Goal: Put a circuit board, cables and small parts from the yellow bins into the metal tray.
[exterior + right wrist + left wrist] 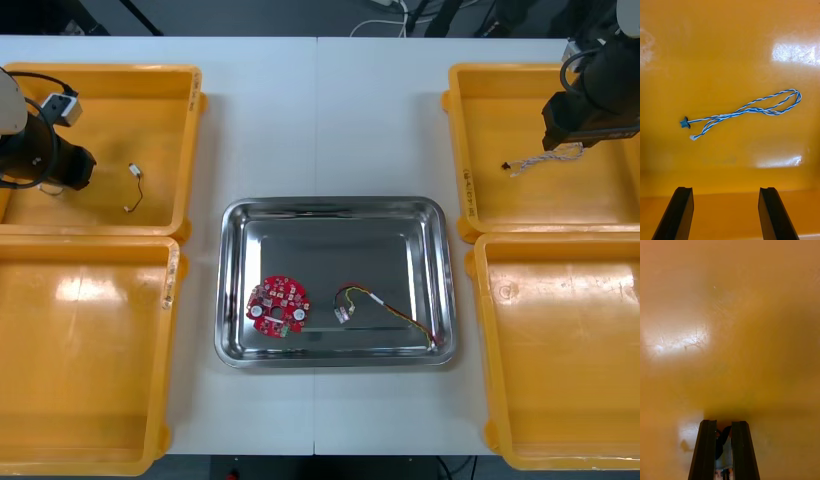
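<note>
My right gripper (726,191) stands open above the floor of the far right yellow bin (470,150). A twisted blue and white cable (748,110) lies loose on the floor ahead of its fingers, apart from them. In the front view that cable (540,158) pokes out beside the right arm. My left gripper (724,425) is shut on a small black and pale thing that looks like the end of a black cable (723,450), low in the far left bin (185,150). The metal tray (335,215) holds a round red circuit board (278,306) and a red and yellow cable (385,308).
Another thin black cable (133,187) lies in the far left bin, to the right of my left gripper (80,170). The two near bins (170,350) (485,350) flank the tray. Bare table runs between the bins and the tray.
</note>
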